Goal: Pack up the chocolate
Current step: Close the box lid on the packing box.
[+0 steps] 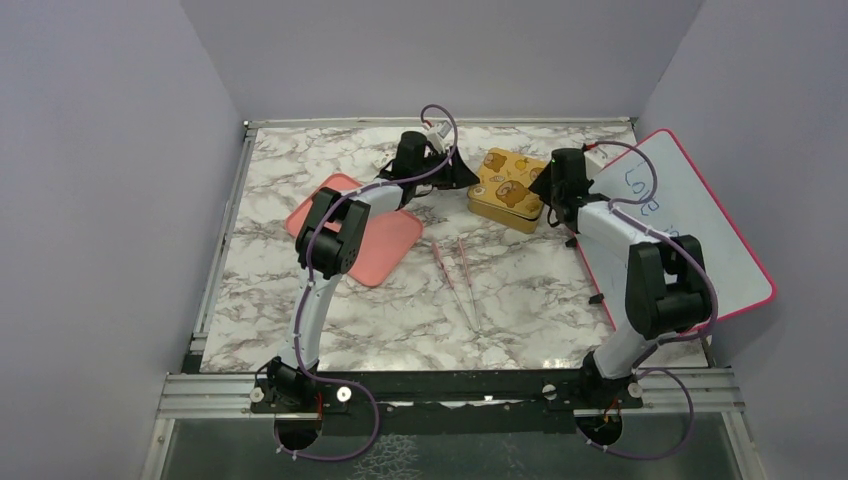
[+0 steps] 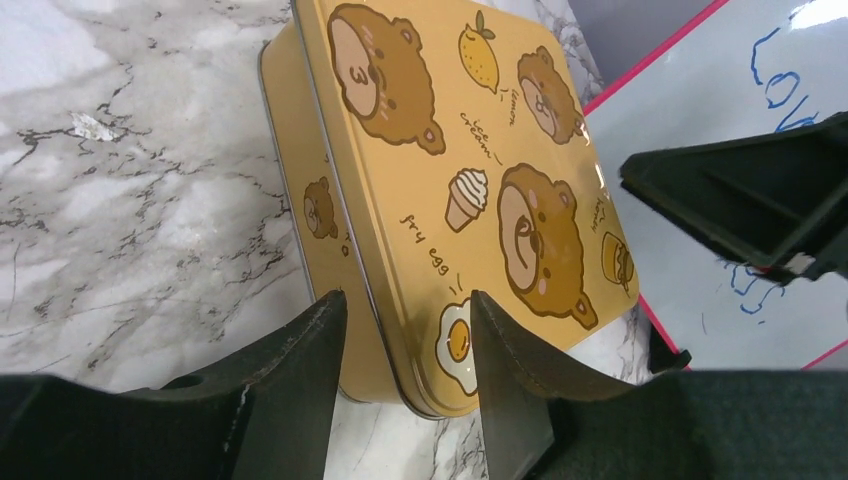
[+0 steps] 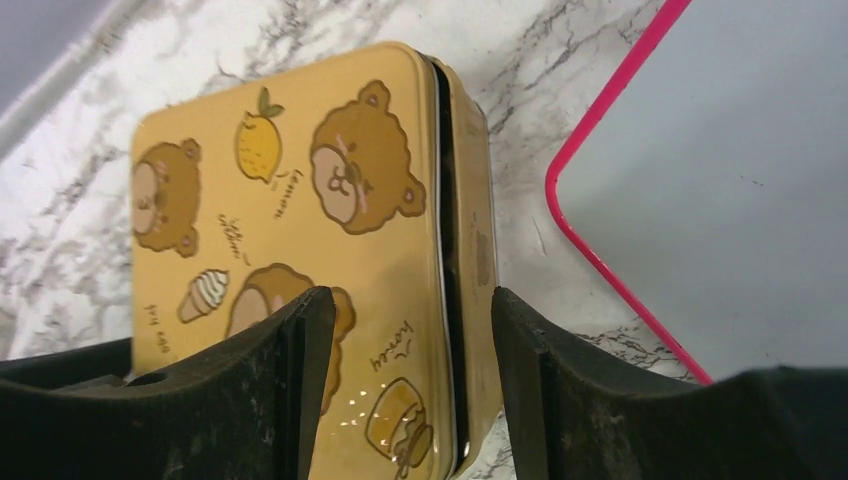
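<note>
Marble table (image 1: 520, 300): tin (image 1: 508, 185), seemingly, between grippers (image 2: 405, 300) (image 3: 410, 295)

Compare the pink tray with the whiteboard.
The pink tray is salmon all over; the whiteboard is white with only a pink frame. The tray is bare where visible; the whiteboard carries blue writing. The tray lies left of the gold tin and looks smaller; the whiteboard lies right. Both have rounded corners.
</note>
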`<state>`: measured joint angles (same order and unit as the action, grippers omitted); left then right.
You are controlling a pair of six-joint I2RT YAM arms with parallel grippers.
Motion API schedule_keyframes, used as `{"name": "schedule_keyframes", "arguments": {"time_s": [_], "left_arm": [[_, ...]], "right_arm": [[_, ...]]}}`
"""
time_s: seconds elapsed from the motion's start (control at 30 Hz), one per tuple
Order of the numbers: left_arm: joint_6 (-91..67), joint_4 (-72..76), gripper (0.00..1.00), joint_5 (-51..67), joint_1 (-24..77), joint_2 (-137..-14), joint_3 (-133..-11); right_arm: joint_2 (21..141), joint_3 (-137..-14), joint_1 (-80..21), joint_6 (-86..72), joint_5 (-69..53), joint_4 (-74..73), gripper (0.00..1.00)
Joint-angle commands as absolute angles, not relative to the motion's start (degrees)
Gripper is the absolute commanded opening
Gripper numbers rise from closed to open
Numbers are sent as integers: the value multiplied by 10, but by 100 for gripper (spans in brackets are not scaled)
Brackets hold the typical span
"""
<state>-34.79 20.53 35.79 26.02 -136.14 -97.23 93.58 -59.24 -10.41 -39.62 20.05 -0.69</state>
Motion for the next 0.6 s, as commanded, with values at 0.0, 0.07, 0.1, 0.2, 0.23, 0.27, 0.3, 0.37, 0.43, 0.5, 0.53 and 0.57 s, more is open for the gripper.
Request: {"name": "schedule_keyframes", "arguments": {"time_s": [0.0,0.07,0.1,0.2,0.23,0.27,0.3,0.37,0.43,0.5,0.53,0.57], "left_arm": [[-340,214,51,361,264,-1373,-992],[-331,213,52,348,263,-1371,-987],[-326,212,53,342,263,-1370,-986],[-324,212,52,341,263,-1374,-993],[-327,212,49,348,263,-1378,-1000],[-332,212,47,353,264,-1383,-1006],[-336,212,44,359,264,-1388,-1011],[-340,212,39,364,267,-1394,-1018],[-338,212,31,363,270,-1395,-1018],[-336,212,27,362,273,-1396,-1016],[-338,212,27,361,274,-1395,-1014],[-338,212,27,361,274,-1393,-1010]], "right_arm": [[965,-611,-102,-366,208,-27,63],[974,-612,-102,-362,209,-23,62],[979,-614,-102,-359,208,-20,62],[994,-623,-102,-355,206,-24,59],[996,-623,-102,-354,206,-22,58],[998,-623,-102,-353,206,-22,57],[999,-623,-102,-352,207,-19,56],[1000,-620,-102,-350,203,-15,52],[1003,-616,-102,-349,198,-12,51],[1004,-611,-102,-349,188,-9,50],[1006,-608,-102,-349,183,-7,50],[1007,-606,-102,-349,180,-8,50]]}}
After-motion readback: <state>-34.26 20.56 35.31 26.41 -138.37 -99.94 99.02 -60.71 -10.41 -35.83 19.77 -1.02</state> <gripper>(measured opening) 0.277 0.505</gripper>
